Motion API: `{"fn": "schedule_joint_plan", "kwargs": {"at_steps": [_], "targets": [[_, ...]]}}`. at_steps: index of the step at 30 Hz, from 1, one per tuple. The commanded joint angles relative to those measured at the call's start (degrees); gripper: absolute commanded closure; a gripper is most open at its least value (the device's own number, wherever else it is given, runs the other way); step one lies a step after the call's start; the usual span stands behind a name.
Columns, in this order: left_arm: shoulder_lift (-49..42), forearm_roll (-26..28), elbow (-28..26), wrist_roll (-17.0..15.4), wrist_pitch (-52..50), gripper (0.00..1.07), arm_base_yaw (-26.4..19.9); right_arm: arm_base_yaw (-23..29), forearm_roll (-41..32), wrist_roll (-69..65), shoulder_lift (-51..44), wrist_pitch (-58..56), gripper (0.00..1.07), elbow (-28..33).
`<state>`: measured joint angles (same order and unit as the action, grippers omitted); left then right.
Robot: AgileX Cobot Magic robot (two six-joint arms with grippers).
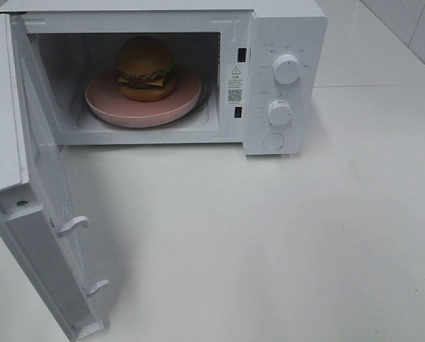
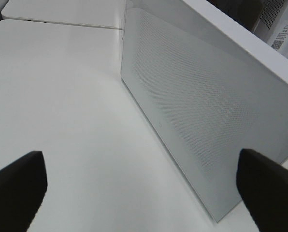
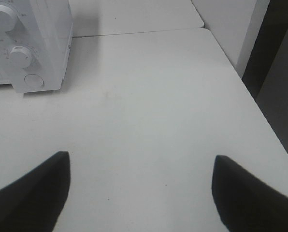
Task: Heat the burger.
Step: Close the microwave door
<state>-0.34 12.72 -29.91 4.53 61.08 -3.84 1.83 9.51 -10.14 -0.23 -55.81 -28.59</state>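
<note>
The burger [image 1: 145, 68], with its golden-brown bun, lettuce and cheese, sits on a pink plate [image 1: 177, 102] inside the white microwave [image 1: 284, 28], whose door [image 1: 48, 235] hangs wide open to the left. Neither arm shows in the exterior high view. In the left wrist view my left gripper [image 2: 143, 186] is open and empty, facing the mesh outer face of the open door [image 2: 202, 111]. Over bare table, my right gripper [image 3: 141, 191] also stands open and empty, with the microwave's knobs [image 3: 19, 56] farther off.
The microwave's control panel carries two white knobs [image 1: 286, 68] and a round button [image 1: 273, 141]. A white table [image 1: 284, 242] spreads in front of the oven. Its right edge [image 3: 240, 77] drops off beside a white wall panel.
</note>
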Motion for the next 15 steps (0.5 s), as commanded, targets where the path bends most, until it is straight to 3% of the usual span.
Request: {"fn": "schedule_joint_plan", "kwargs": {"at_steps": [1, 15], "targets": [[-1.0, 0.3, 0.2, 0.2, 0.1, 0.07, -0.2, -0.2, 0.1, 0.9, -1.4, 0.5, 0.31, 0.1], [0.2, 0.3, 0.2, 0.1, 0.1, 0.07, -0.2, -0.2, 0.1, 0.9, -1.4, 0.5, 0.31, 0.1]]}}
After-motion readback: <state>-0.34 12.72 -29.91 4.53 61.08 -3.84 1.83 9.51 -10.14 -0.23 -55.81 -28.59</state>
